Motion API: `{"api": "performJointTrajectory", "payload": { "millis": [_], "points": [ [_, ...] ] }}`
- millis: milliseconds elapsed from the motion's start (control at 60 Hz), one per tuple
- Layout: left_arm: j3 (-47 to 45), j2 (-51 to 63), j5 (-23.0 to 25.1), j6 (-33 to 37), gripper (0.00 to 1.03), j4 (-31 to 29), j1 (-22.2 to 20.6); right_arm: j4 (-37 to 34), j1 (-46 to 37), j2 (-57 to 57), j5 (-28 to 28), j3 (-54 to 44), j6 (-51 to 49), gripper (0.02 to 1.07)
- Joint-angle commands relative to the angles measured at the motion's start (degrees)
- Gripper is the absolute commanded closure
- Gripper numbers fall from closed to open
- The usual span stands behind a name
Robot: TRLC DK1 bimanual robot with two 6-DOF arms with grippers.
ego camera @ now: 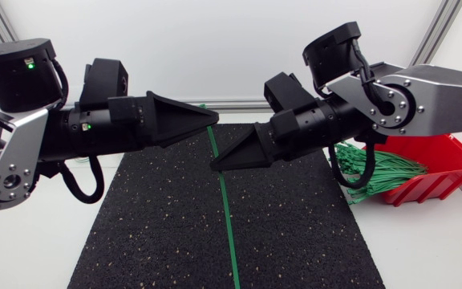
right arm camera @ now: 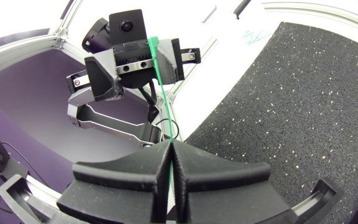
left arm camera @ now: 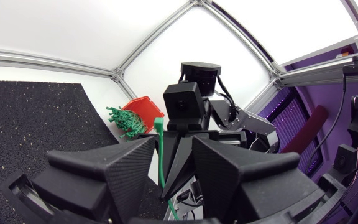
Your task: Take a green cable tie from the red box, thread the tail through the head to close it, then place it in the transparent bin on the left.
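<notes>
My right gripper (ego camera: 216,164) reaches in from the right and is shut on a long green cable tie (ego camera: 227,213), which hangs down over the black mat (ego camera: 295,233). In the right wrist view its fingers (right arm camera: 191,171) meet on the strap. The tie's (right arm camera: 161,93) upper end rises toward my left gripper (ego camera: 212,120). In the left wrist view that upper end (left arm camera: 161,146) stands between the left gripper's (left arm camera: 174,148) fingers, which are apart, so it is open. The red box (ego camera: 439,164) with a bundle of green ties (ego camera: 379,172) sits at the right. The transparent bin is not visible.
The black speckled mat covers the middle of the white table (ego camera: 423,249). The red box (left arm camera: 145,107) stands at its far right edge, under my right arm. An aluminium frame rail (ego camera: 239,104) runs along the table's back.
</notes>
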Motion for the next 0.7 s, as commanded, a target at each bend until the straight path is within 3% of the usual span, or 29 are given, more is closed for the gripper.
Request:
{"api": "performJointTrajectory", "payload": {
  "millis": [0, 367, 450, 683],
  "points": [
    [1.8, 0.8, 0.4, -1.8, 0.75, 1.2, 0.7, 1.0, -0.6, 1.0, -0.5, -1.6, 1.2, 1.01],
    [1.5, 1.1, 0.7, -2.0, 0.75, 1.2, 1.1, 3.1, -1.9, 1.0, -0.8, -2.5, 2.7, 1.01],
    [1.2, 1.2, 0.7, -1.9, 0.80, 1.4, 1.0, 3.1, -1.9, 1.0, -0.9, -2.3, 2.8, 1.01],
    [1.2, 1.7, 0.8, -2.1, 0.83, 2.0, 1.1, 3.6, -1.8, 0.9, -1.6, -2.4, 3.3, 1.01]
  ]
}}
